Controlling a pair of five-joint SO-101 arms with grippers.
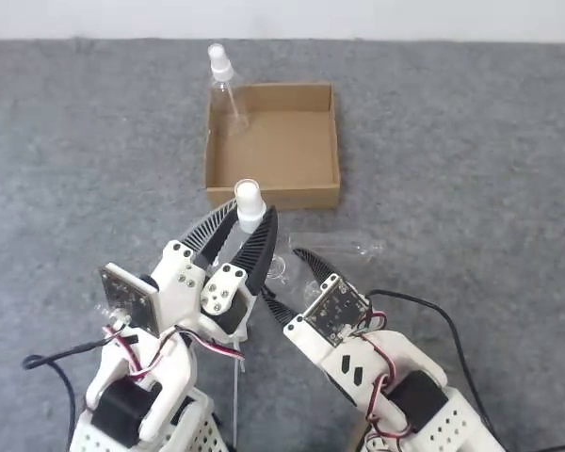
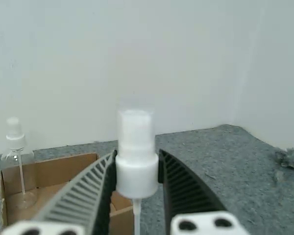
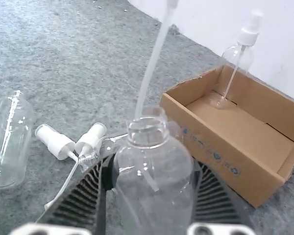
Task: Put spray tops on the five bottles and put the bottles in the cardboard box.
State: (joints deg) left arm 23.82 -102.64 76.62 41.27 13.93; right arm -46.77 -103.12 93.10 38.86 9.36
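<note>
My left gripper (image 1: 251,211) (image 2: 136,164) is shut on a white spray top (image 1: 249,199) (image 2: 136,142), held upright just in front of the cardboard box (image 1: 273,193). The top's thin dip tube (image 3: 154,58) runs down into the open mouth of a clear bottle (image 3: 154,152) (image 1: 281,268). My right gripper (image 3: 152,171) (image 1: 290,281) is shut on that bottle and holds it upright beneath the top. One bottle with a spray top (image 1: 224,89) (image 3: 237,54) (image 2: 17,161) stands in the box's far left corner.
An uncapped clear bottle (image 1: 344,247) lies on the grey carpet beside the right gripper. Another bare bottle (image 3: 7,132) lies farther off, with two loose spray tops (image 3: 54,142) (image 3: 90,139) near it. The box (image 3: 220,147) (image 2: 54,169) holds free room.
</note>
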